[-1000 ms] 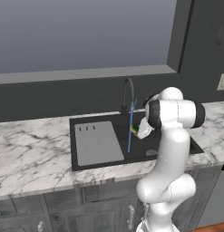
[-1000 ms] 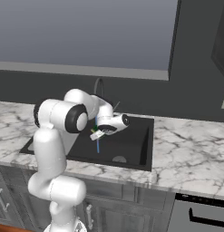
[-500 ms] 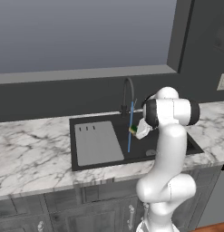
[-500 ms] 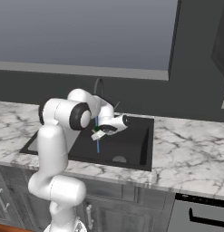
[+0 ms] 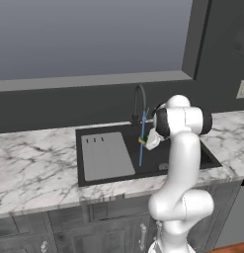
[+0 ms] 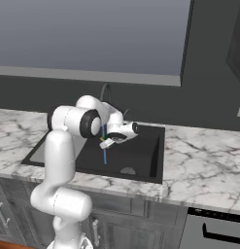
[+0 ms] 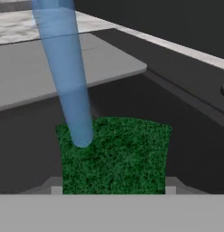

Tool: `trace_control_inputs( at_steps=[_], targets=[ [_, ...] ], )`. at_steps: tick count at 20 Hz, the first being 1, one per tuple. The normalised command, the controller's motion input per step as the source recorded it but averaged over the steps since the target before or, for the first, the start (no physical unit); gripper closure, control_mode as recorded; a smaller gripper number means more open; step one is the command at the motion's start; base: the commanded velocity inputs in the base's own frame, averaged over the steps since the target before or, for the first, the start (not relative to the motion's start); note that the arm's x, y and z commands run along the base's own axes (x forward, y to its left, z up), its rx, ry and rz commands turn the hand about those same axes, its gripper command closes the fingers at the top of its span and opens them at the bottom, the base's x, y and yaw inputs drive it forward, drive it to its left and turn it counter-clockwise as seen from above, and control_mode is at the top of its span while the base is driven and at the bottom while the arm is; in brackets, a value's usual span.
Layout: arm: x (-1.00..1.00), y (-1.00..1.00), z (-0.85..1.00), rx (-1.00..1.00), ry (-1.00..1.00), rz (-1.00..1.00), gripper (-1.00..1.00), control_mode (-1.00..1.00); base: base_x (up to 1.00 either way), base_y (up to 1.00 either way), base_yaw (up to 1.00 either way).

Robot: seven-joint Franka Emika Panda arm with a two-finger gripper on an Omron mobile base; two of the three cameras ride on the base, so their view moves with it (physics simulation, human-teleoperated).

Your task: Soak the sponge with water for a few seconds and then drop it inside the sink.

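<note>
Marble counter [image 5: 34,163] and black sink [image 5: 187,136] are sitting mid-frame, with the arm reaching over the basin

Near the centre of the left base view the gripper [image 5: 147,141] is holding the sponge [image 7: 114,154] directly under the water [image 7: 68,86], which is running from the faucet [image 5: 140,101]; in the hand view the stream is landing on the upper left of the green top, the sponge's width spanning between the two fingers. The claw is closed onto the sponge, its sides pressing against both fingertips [image 7: 53,186]. The basin floor is lying straight below, so a release looks set to drop it inside
</note>
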Motion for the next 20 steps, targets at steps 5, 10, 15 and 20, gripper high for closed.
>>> trace_control_inputs(
  at_steps=[5,10,15,20],
  targets=[
    [0.24,0.01,-0.12,0.0,0.0,0.0,1.0,-1.0,0.0,0.0,0.0],
    [-0.02,0.03,0.0,0.0,0.0,0.0,1.0,-1.0,0.0,0.0,0.0],
    [-0.23,0.0,0.0,0.02,0.0,0.0,1.0,-1.0,0.0,0.0,0.0],
    [-0.32,0.0,0.0,0.04,0.0,0.01,1.0,-1.0,0.0,0.0,0.0]
  ],
)
